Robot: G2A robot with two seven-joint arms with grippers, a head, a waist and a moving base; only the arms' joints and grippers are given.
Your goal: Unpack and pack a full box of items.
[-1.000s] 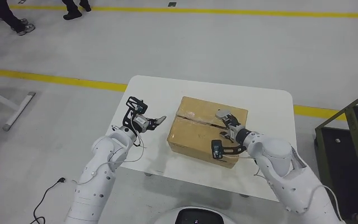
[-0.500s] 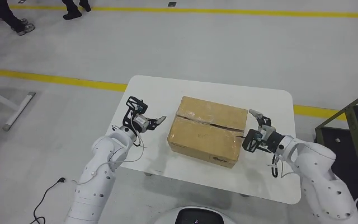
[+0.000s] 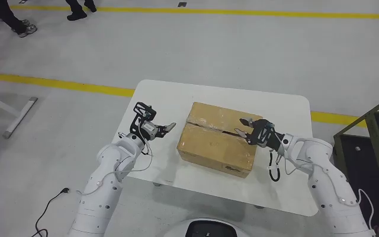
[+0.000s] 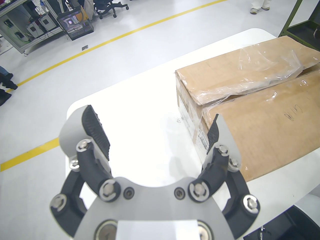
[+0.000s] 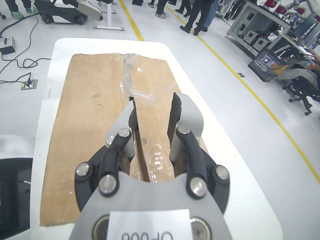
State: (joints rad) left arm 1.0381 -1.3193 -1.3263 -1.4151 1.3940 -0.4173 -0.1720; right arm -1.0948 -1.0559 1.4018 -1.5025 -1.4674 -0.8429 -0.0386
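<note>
A brown cardboard box (image 3: pixel 218 140) lies in the middle of the white table (image 3: pixel 172 98), flaps down, with torn clear tape (image 4: pixel 270 63) loose along its middle seam. My right gripper (image 3: pixel 249 131) is at the box's right end, low over the top. It is open: one finger (image 5: pixel 132 116) sits at the seam and the other finger (image 5: pixel 176 111) over the far flap (image 5: pixel 150 81). My left gripper (image 3: pixel 157 128) stands open above the bare table, a short way off the box's left end (image 4: pixel 190 116), with nothing between its fingers.
A green metal cart (image 3: pixel 359 137) stands just off the table's right side. Bare table surface lies left of the box (image 4: pixel 140 106) and along the right and far edges. A power strip and cables (image 5: pixel 28 83) lie on the floor.
My right arm swung from over the right part of the box's top out to the right, then came back in, so its gripper now sits at the right end of the seam. The left arm kept still.
</note>
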